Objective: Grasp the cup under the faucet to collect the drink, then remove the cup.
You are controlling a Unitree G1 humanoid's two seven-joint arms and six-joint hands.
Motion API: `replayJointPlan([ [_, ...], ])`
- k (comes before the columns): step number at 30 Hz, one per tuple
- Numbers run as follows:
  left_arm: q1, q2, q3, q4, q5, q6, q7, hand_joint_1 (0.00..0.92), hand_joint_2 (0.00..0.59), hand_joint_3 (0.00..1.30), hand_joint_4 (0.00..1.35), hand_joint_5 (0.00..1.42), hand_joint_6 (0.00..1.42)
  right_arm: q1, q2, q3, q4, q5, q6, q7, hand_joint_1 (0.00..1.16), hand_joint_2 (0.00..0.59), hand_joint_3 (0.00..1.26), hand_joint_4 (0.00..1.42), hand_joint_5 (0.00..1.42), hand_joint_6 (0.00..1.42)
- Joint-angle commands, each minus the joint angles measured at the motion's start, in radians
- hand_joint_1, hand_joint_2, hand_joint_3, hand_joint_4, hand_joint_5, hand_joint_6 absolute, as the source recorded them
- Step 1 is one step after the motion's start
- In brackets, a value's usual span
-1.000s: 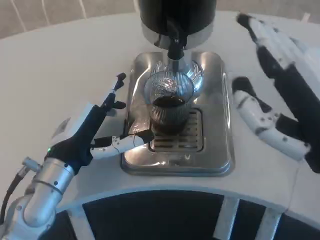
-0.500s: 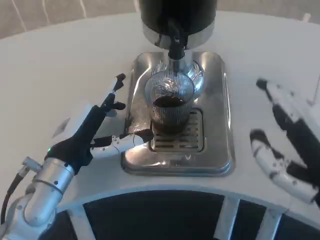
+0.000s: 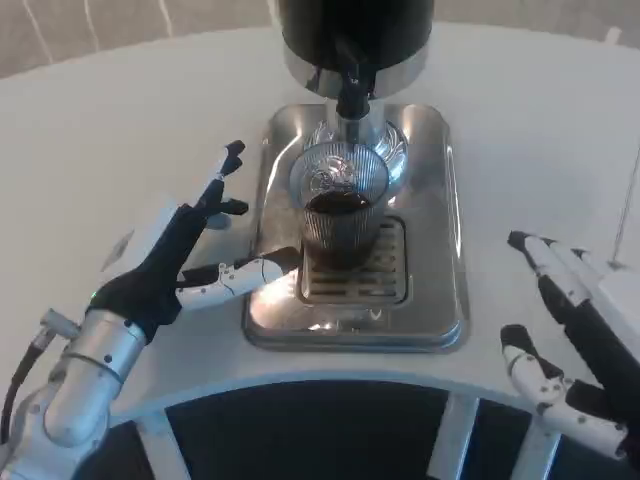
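At the centre of the frame, a ribbed glass cup (image 3: 339, 215) is standing upright on the slotted grate (image 3: 372, 268) of a polished steel drip tray (image 3: 448, 260), directly beneath the black faucet (image 3: 350, 92) of the dark dispenser (image 3: 355, 30) that is rising out of the top edge. The cup is holding a dark drink (it is filling the lower part, with the clear rim above it catching reflections). The tray is sitting on the white table (image 3: 120, 120), its left rim gleaming.

At the left of the frame, the left hand (image 3: 190, 250) is hovering beside the tray with its fingers spread wide and holding nothing: the upper fingers are pointing up toward the tray's left edge, while the lower white finger (image 3: 245, 275) is reaching over the tray's rim toward the base of the cup, its dark tip lying just beside the glass; whether it is actually touching cannot be told. The silver forearm (image 3: 85, 375) is running down to the lower left corner.

At the lower right of the frame, the right hand (image 3: 565, 340) is hovering well apart from the tray, its fingers apart and gripping nothing, near the table's front edge.
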Motion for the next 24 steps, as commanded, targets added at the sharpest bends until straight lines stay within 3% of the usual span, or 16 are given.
replayJointPlan([
  [1,-0.006,-0.003,0.012,0.015,-0.026,-0.011,-0.018,0.362,0.081,0.00,0.00,0.26,0.30,0.028,-0.007,-0.003,0.040,-0.007,-0.034,-0.036,0.13,0.577,0.00,0.00,0.00,0.00],
  [11,-0.019,-0.005,0.014,0.035,-0.063,-0.037,-0.049,0.353,0.082,0.00,0.00,0.27,0.32,0.065,-0.005,0.016,0.133,-0.028,-0.080,-0.126,0.12,0.577,0.00,0.00,0.00,0.00],
  [24,-0.102,-0.024,0.002,0.139,-0.053,-0.072,-0.037,0.355,0.083,0.00,0.00,0.28,0.33,0.055,0.025,0.059,0.148,-0.046,-0.074,-0.134,0.12,0.577,0.00,0.00,0.00,0.00],
])
